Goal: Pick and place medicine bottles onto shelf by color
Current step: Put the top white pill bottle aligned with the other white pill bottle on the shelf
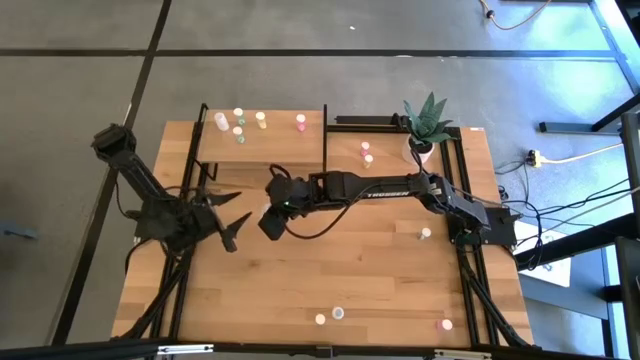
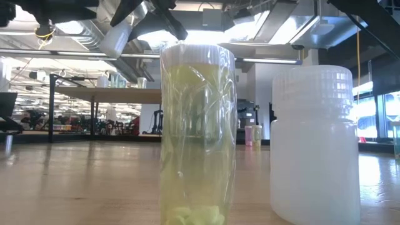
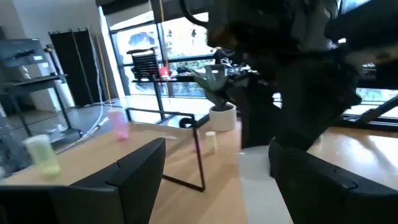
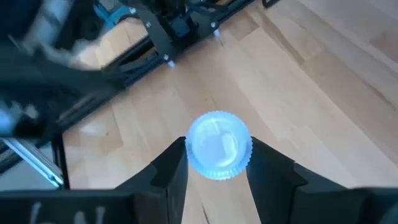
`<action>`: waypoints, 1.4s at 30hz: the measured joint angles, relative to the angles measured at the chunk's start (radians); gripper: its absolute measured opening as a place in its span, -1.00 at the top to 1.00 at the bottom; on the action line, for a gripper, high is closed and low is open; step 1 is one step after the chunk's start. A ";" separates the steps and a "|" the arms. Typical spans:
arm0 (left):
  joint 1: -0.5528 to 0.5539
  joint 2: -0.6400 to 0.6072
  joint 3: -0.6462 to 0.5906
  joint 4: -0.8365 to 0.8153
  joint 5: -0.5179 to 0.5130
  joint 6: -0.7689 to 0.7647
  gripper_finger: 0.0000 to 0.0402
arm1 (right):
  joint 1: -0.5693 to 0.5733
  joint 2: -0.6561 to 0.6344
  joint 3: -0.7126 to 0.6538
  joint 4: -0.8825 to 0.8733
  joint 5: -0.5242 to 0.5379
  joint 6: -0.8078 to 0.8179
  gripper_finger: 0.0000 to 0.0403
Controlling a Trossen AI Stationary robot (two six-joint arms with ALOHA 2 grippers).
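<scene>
My right gripper (image 1: 270,222) reaches across to the table's middle left and is shut on a white-capped medicine bottle (image 4: 217,146). The bottle also shows high up and tilted in the low view (image 2: 117,39). My left gripper (image 1: 238,215) is open and empty just left of it, fingers spread (image 3: 217,186). The light-wood shelf (image 1: 275,145) stands at the far left and carries white (image 1: 222,122), green (image 1: 239,132), yellow (image 1: 261,119) and pink (image 1: 300,121) bottles on their bases. My right gripper pinches the bottle between its two fingers (image 4: 176,168), one on each side just below the ribbed white cap (image 4: 244,152). The fingers come from above, pointing down. The bottle is lifted clear of the table and hangs tilted below the fingers.
Loose bottles stand on the table: pink (image 1: 366,148) and yellow (image 1: 368,159) near the potted plant (image 1: 425,125), a white one at right (image 1: 426,234), three near the front edge (image 1: 338,312). Black posts (image 1: 326,135) frame the shelf. A yellow (image 2: 197,137) and a white bottle (image 2: 315,144) stand close to the low camera.
</scene>
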 joint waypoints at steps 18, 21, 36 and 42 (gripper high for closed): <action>-0.168 -0.064 0.000 0.040 -0.093 0.108 -0.39 | 0.001 0.088 -0.001 -0.006 -0.002 -0.013 0.29; -0.171 -0.065 0.000 0.039 -0.093 0.107 -0.39 | 0.001 0.115 -0.001 0.000 -0.002 -0.034 0.30; -0.169 -0.065 0.000 0.040 -0.092 0.108 -0.39 | -0.002 0.221 -0.001 0.025 0.068 -0.115 0.29; -0.169 -0.065 0.000 0.040 -0.092 0.107 -0.39 | -0.006 0.223 -0.001 0.028 0.070 -0.140 0.28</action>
